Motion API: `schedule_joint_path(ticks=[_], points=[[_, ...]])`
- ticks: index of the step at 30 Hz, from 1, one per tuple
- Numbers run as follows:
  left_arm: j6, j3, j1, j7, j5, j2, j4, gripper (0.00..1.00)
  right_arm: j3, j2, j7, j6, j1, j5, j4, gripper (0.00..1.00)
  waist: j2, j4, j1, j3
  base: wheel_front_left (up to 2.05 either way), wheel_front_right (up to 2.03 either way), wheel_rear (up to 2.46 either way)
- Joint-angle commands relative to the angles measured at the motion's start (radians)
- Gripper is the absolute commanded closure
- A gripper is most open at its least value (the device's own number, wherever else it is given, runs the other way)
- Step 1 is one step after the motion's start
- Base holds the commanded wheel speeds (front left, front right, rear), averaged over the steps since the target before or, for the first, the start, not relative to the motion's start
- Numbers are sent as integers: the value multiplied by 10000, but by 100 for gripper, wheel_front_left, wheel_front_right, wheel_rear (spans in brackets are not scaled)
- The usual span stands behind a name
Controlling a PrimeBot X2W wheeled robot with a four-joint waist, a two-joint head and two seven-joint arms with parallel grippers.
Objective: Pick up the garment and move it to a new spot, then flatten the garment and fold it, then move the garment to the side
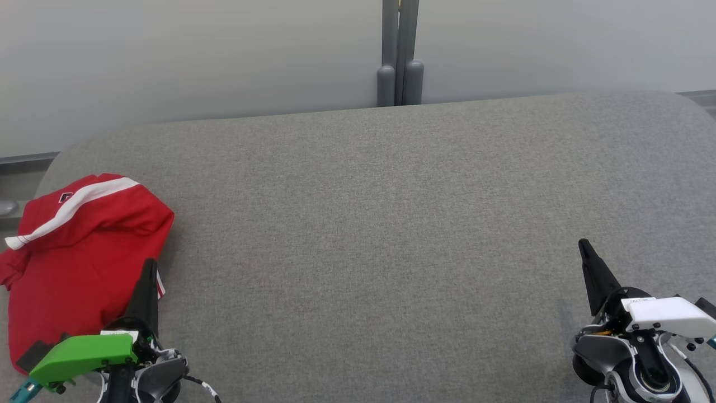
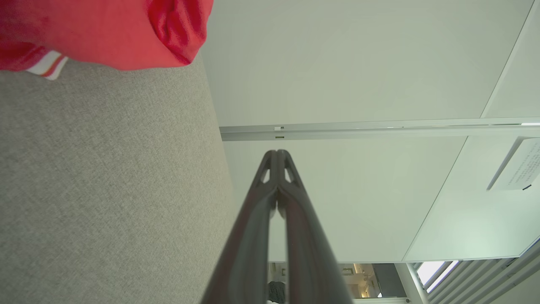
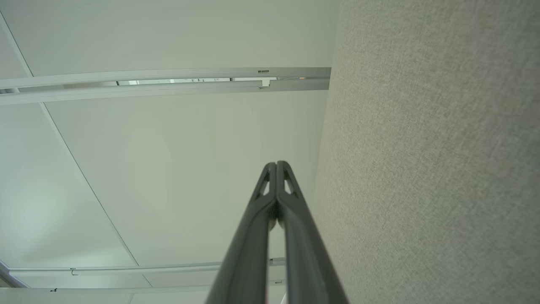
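at the far left of your head view the garment (image 1: 84, 263) lies in a rumpled heap on the grey padded surface (image 1: 363, 224), close to its left edge. it is red, with a white stripe (image 1: 72, 210) running across its upper part, and a bit of red sleeve hangs out at the left side. your left gripper (image 1: 149, 264) sits at the lower left under its green housing (image 1: 84, 352), its dark fingers pressed together into one spike pointing up the view, right along the garment's right border. you cannot tell from here whether the spike touches the cloth. in your left wrist view the left gripper (image 2: 277, 154) shows both fingers meeting at the tips with nothing clamped between them, while the garment (image 2: 105, 33) bunches in the top left corner, well apart from the tips, with a striped hem (image 2: 48, 67) poking out below it.

the middle of the padded surface is bare grey weave, and a grey post (image 1: 400, 56) stands behind its far edge against the pale wall.

at the lower right your right gripper (image 1: 585, 245) rises from its white housing (image 1: 665, 313), far from the garment. your right wrist view shows the right gripper (image 3: 276, 165) closed tip to tip and holding nothing, with the padded surface (image 3: 430, 169) along the right side.
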Motion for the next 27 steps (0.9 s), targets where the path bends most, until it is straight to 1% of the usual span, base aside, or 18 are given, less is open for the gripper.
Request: schedule_joint_path(ticks=[1, 27], points=[[-33, 21, -148, 8, -9, 64, -8, 100, -14, -46, 62, 4, 68, 71, -40, 100, -1, 0, 0, 0, 0, 0, 0], [-33, 20, -148, 8, -9, 64, -8, 100, -14, -46, 62, 4, 68, 72, -40, 100, -1, 0, 0, 0, 0, 0, 0]])
